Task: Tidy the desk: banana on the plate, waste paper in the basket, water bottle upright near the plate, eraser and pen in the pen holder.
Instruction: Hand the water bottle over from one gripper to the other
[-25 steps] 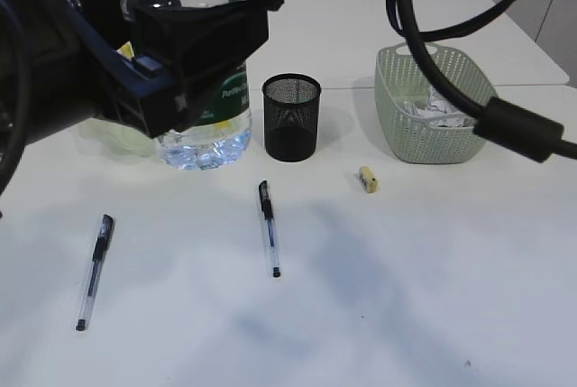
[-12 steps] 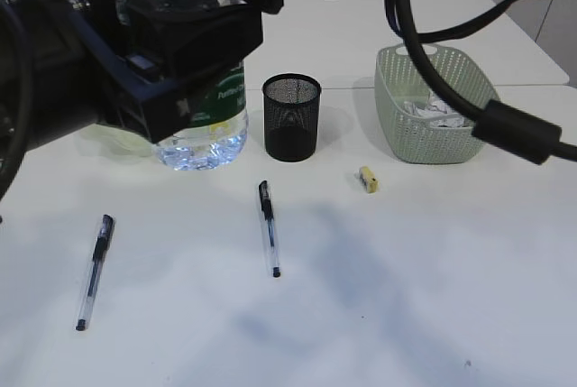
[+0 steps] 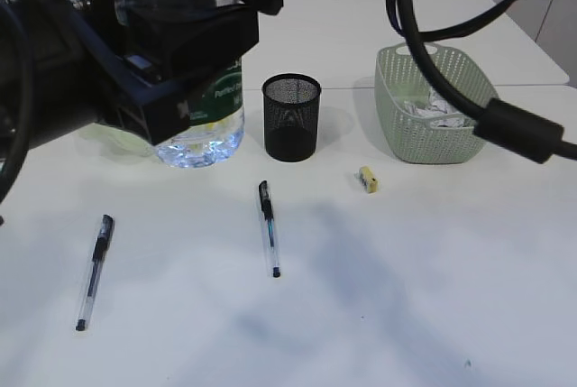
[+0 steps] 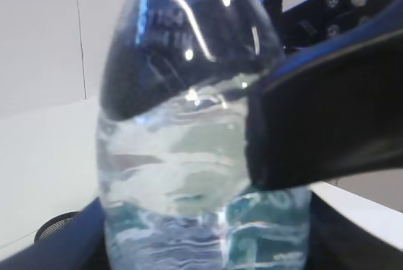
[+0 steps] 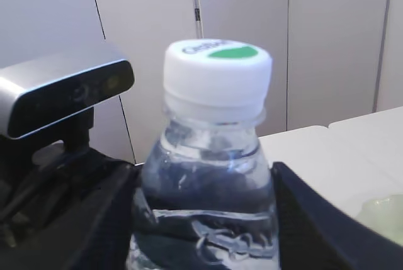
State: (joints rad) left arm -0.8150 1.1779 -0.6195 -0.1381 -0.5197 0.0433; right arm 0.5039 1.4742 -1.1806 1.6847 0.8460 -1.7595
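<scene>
Raised Bottle Flanked by Both Grippers

Held upright in the air above the desk's (image 3: 406,297) left rear, the bottle (image 3: 212,107) sits between both grippers' fingers. Left gripper (image 4: 208,175): one finger (image 4: 315,112) appears pressed on it; grip uncertain. Right gripper (image 5: 204,219): fingers flank it, contact unclear. Paper (image 3: 442,112) lies in basket (image 3: 397,116). Eraser (image 3: 368,179) and two pens (image 3: 269,227) lie outside holder (image 3: 291,118).

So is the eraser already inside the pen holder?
No. The eraser lies on the desk, apart from the pen holder, to its right.
</scene>
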